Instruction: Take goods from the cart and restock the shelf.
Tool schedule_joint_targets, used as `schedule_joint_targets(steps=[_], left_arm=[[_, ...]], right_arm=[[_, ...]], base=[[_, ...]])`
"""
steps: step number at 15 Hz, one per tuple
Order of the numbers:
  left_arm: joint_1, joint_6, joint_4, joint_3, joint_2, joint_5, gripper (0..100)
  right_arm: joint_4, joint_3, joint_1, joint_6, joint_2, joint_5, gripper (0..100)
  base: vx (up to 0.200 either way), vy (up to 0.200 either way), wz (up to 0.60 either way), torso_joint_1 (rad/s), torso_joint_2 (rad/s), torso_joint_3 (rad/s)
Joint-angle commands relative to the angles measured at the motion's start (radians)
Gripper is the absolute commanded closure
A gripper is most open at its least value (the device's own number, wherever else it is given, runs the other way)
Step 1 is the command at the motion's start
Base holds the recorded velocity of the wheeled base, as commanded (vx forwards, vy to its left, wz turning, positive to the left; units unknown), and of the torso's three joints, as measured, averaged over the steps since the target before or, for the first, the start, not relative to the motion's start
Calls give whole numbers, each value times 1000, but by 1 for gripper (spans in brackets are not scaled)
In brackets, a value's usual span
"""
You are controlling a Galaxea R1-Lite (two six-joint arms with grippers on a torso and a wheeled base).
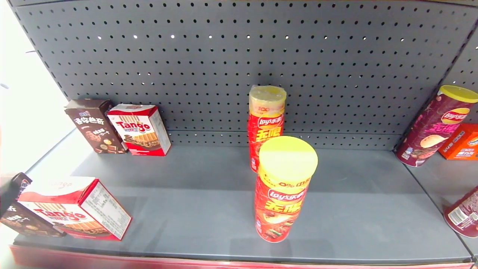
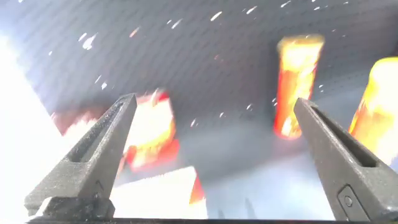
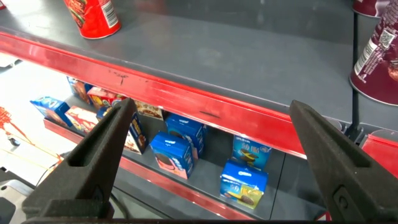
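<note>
Two red chip cans upright on the grey shelf [image 1: 194, 201], seen from the head: front can [image 1: 282, 194] near the lip, back can [image 1: 266, 123] just behind it by the pegboard [image 1: 224, 56]. At the left end, a wafer box [image 1: 74, 209] forward beside a dark box [image 1: 18, 218], with a second wafer box [image 1: 141, 129] and a brown box [image 1: 93, 125] at the back. Purple can [image 1: 433, 125] at the far right, beside an orange box [image 1: 461, 142].

From the left wrist: left gripper [image 2: 214, 102] spread wide, nothing between the jaws, facing the shelf. Blurred red cans and a red-and-white box beyond.

From the right wrist: right gripper [image 3: 211, 104] likewise wide apart and empty, held in front of the red shelf edge [image 3: 186, 93]. Blue boxes [image 3: 177, 152] on the tier below.

Probably between placements, with stocked goods standing free and both grippers unloaded. Next: back to the cart for another item, then into the open stretch of shelf between boxes and cans, without toppling the front can.
</note>
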Motion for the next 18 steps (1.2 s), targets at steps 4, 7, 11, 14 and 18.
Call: schedule_joint_targets(steps=[4, 7, 11, 14, 18], left_arm=[[420, -154, 230, 341, -502, -328, 0], [457, -132, 452, 341, -592, -443, 0], [460, -152, 460, 341, -592, -429, 0], [463, -194, 458, 341, -592, -374, 0], [465, -209, 457, 341, -591, -334, 0]], right_arm=[[0, 0, 0, 0, 1, 0, 0], [0, 0, 0, 0, 1, -1, 0], [0, 0, 0, 0, 1, -1, 0], [0, 0, 0, 0, 1, -1, 0], [0, 0, 0, 0, 1, 0, 0]], base=[[0, 0, 0, 0, 0, 0], [0, 0, 0, 0, 0, 0], [0, 0, 0, 0, 0, 0], [0, 0, 0, 0, 0, 0], [0, 0, 0, 0, 0, 0]])
